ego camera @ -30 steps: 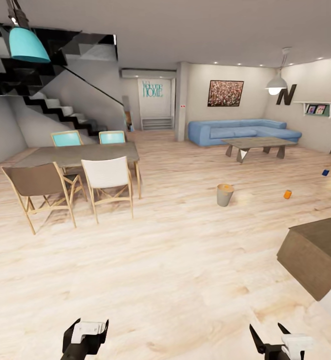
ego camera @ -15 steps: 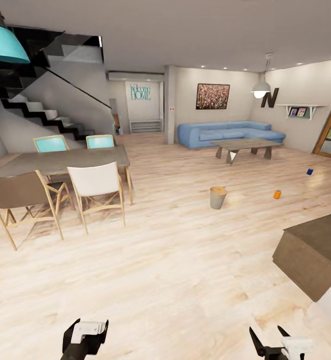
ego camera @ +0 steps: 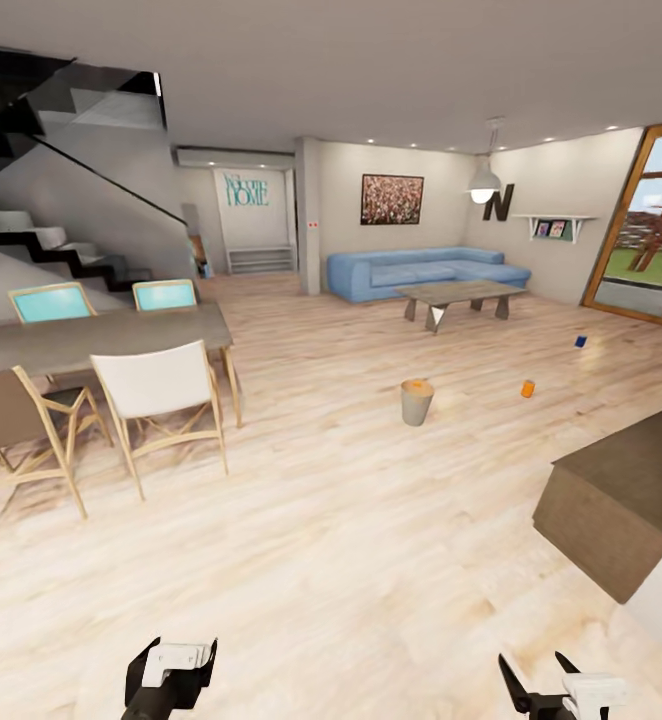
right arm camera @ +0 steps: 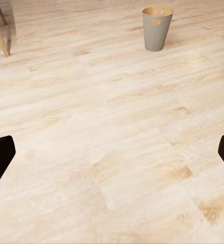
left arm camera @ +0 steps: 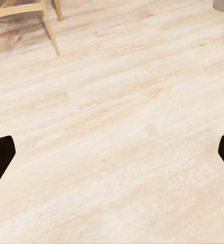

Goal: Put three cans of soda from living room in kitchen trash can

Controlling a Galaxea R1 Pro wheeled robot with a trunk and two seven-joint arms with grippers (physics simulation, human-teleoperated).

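Observation:
The grey trash can [ego camera: 416, 402] with its orange-brown rim stands on the light wood floor in the middle distance. An orange soda can [ego camera: 528, 388] stands on the floor to its right, and a blue soda can [ego camera: 580, 341] farther right and back. My left gripper [ego camera: 171, 665] and right gripper [ego camera: 539, 678] hang low at the near edge of the head view, far from the cans. Both are open and hold nothing. The right wrist view looks past my right gripper [right arm camera: 112, 157] at the trash can [right arm camera: 157, 28]. Bare floor lies under my left gripper [left arm camera: 112, 157].
A dining table [ego camera: 91, 340] with several chairs stands at the left, one chair leg [left arm camera: 51, 30] near the left arm. A dark wooden bench [ego camera: 621, 500] juts in at the right. Blue sofa [ego camera: 421, 272], low table [ego camera: 456, 295] and glass door [ego camera: 646, 230] are farther back.
The head view has turned to the right, so the whole room has shifted left and the glass door has come into view. Both grippers hold the same pose.

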